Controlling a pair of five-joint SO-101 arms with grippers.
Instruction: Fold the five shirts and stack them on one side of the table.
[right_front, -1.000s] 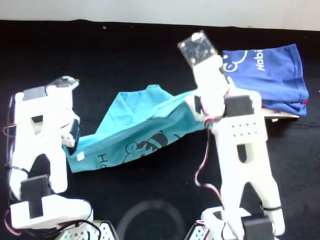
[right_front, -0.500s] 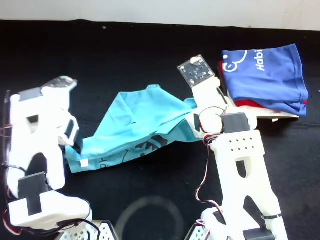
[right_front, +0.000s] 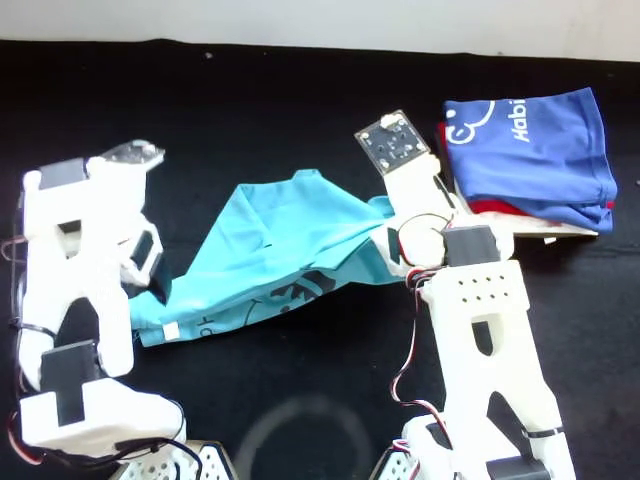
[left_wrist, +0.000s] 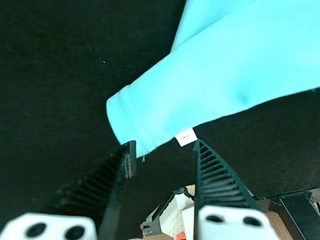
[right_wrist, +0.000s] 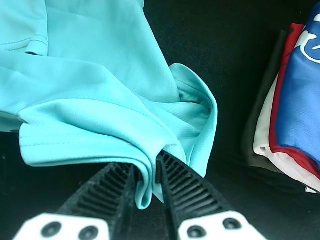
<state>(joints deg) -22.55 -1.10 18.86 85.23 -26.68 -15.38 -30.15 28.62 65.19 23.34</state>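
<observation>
Across the middle of the black desk (right_front: 250, 110) a teal shirt (right_front: 285, 250) is spread, rumpled and partly doubled over, its length running from the left arm to the right arm. One bunched fold at the shirt's right end is pinched between the closed fingers of the right end effector (right_wrist: 146, 172), and the cloth is gathered into creases just above the grip. At the other end, the left end effector (left_wrist: 164, 150) is held partly open with nothing in it; the stitched hem corner and a small white label (left_wrist: 186, 136) are seen just beyond its fingertips. Toward the far right of the desk a stack of folded shirts (right_front: 530, 150) is laid, a blue shirt (right_front: 540, 130) on top, with red, white and dark layers showing at its edge. The stack is kept apart from the teal shirt by a strip of bare desk.
</observation>
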